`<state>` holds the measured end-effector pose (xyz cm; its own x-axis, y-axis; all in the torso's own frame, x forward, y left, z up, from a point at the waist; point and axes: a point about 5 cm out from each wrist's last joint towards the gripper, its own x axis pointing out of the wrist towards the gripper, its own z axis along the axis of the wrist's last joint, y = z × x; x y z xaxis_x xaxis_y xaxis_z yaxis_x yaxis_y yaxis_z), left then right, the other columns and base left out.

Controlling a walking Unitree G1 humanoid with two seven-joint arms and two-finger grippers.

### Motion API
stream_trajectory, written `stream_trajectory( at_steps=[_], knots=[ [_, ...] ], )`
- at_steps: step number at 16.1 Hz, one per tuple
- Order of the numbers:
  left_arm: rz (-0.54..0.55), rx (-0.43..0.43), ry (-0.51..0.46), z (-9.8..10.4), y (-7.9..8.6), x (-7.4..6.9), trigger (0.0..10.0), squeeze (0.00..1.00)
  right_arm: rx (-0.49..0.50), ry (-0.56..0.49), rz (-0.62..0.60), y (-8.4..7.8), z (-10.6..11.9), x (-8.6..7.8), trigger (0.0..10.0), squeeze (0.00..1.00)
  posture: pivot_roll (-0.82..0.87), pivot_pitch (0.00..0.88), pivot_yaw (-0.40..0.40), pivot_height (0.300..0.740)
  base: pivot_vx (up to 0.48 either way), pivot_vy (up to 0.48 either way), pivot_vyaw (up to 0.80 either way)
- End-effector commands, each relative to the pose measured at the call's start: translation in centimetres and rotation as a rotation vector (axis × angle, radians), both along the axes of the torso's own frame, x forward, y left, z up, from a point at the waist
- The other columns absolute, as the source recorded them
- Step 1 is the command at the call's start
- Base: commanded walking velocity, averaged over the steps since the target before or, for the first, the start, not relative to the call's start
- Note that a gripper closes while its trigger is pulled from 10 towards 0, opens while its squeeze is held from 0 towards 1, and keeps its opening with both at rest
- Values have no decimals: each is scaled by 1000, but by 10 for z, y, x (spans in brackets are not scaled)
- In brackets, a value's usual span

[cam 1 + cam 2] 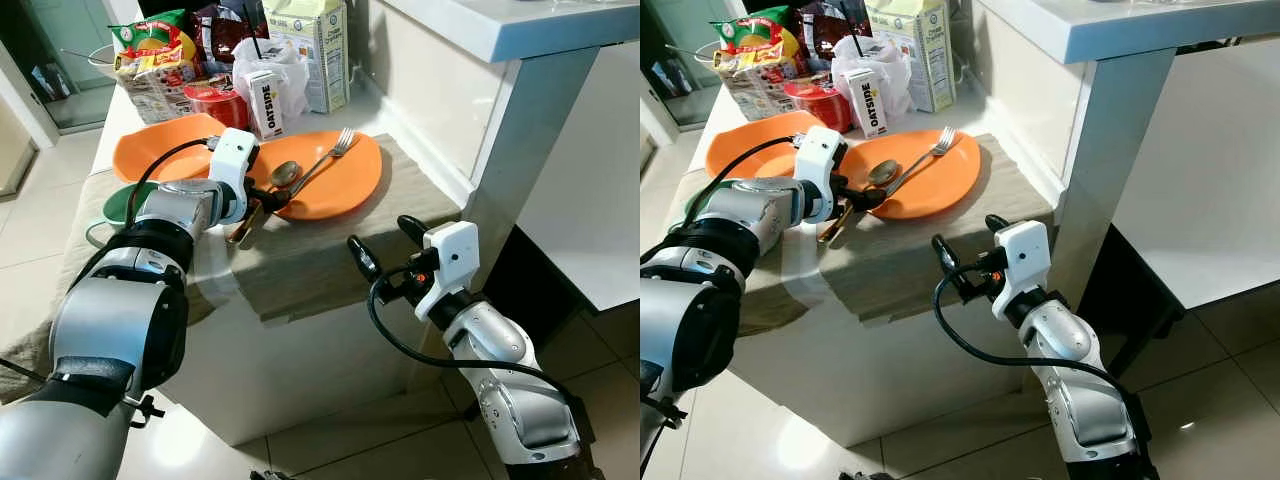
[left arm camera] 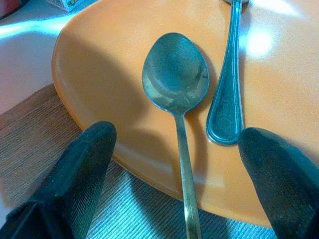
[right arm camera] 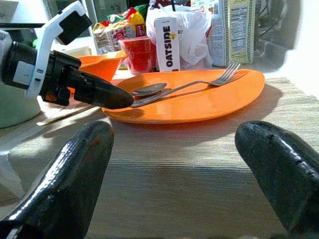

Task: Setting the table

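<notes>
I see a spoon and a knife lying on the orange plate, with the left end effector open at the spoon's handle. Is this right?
Not quite: beside the spoon lies a fork, not a knife; the right wrist view shows its tines. The rest holds: both lie on the orange plate, and the left end effector is open at the spoon's handle.

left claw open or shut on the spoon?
Open. The left wrist view shows the left claw with its two black fingers spread wide either side of the spoon, touching neither it nor the fork on the orange plate.
</notes>
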<state>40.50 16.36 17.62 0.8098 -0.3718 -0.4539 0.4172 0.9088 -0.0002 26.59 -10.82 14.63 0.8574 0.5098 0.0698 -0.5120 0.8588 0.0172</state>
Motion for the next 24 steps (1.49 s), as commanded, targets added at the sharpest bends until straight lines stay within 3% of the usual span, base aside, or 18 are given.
stream_trajectory(
  at_steps=[1, 8, 9, 10, 11, 16, 24],
  knots=[
    [15, -9, 25, -10, 2, -3, 10000, 0, -1, -1, 6, 3, 1, -3, 10000, 0, -156, 0, 145, 740, 0, 0, 0],
    [22, -5, 46, -19, -2, -6, 10000, 0, 1, 3, 5, 3, 1, -3, 10000, 0, -161, 0, 148, 740, 0, 0, 0],
    [18, 4, 43, -20, -2, -6, 5765, 0, 1, 4, 5, 4, 1, -3, 10000, 0, -161, 0, 148, 740, 0, 0, 0],
    [15, 20, 41, -21, -1, -6, 5294, 0, 1, 4, 5, 4, 1, -3, 10000, 0, -161, 0, 148, 740, 0, 0, 0],
    [-4, 53, 32, -22, -1, -6, 0, 0, 2, 4, 4, 4, 1, -3, 10000, 0, -163, 4, 150, 740, 0, 0, 0],
    [-22, 99, 38, -25, 0, -8, 0, 0, 3, 6, 6, 4, 0, -3, 10000, 0, -162, 4, 149, 740, 0, 0, 0],
    [3, 48, 66, -28, 2, -9, 0, 0, -2, 10, 3, 4, -1, -2, 10000, 0, -164, 0, 149, 740, 0, 0, 0]
  ],
)
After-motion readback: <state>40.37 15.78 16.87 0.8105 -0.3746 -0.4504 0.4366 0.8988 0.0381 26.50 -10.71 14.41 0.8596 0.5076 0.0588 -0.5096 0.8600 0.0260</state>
